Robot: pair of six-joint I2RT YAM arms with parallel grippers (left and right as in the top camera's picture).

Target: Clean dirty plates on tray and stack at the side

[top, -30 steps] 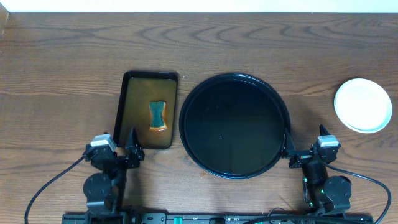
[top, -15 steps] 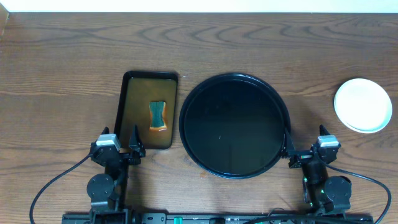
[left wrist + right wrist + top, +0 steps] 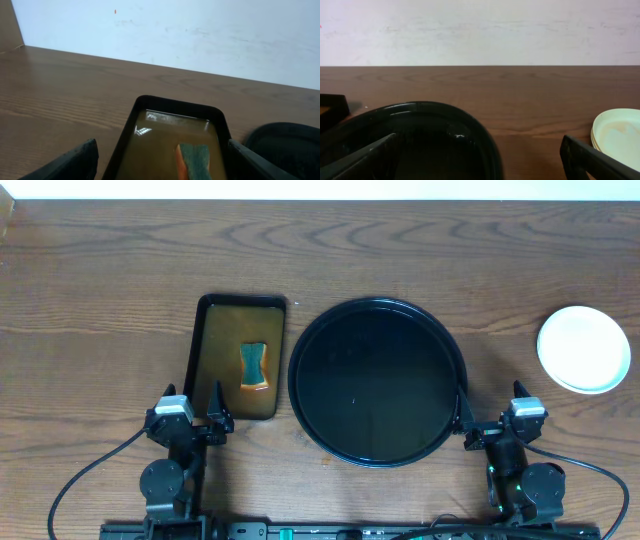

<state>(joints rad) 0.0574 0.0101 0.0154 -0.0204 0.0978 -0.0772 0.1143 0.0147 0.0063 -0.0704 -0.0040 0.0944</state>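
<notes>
Right of the bare tray the plates sit stacked, apparently unwiped, so the task looks unfinished; the left gripper and right gripper both gape, holding nothing

The glossy black round tray lay flat just ahead and left of the right claw. The pale plates sat stacked ahead to its right.

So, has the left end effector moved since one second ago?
Yes. The left end effector shifted slightly to its right, toward the black round tray, judged against the fixed rectangular tray.
</notes>
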